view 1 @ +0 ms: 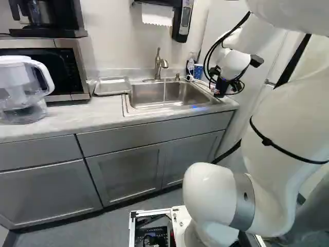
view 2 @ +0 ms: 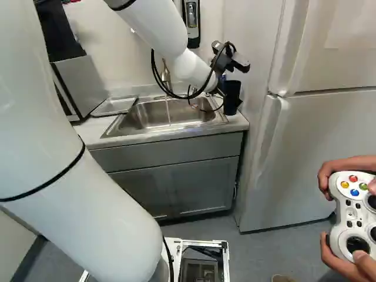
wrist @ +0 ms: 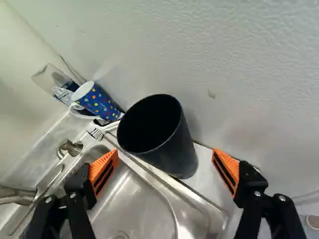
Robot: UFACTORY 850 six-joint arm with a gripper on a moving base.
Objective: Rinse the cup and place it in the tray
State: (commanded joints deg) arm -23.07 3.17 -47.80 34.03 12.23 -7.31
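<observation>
My gripper (wrist: 165, 155) was released, its orange pads (wrist: 103, 163) standing wide apart with nothing gripped. The dark cup (wrist: 174, 152) stood upright on the counter (view 1: 103, 110), beside the sink (wrist: 144, 199), ahead of me and between the pads, mouth tipped toward my view. The grasp, I judged, required advancing until both pads flanked its wall.

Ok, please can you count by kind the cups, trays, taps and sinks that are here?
Cups: 2 (black cup, blue dotted mug)
Tray: 1
Tap: 1
Sink: 1
Total: 5
Not counted: clear object behind the mug; I cannot tell its kind.
</observation>
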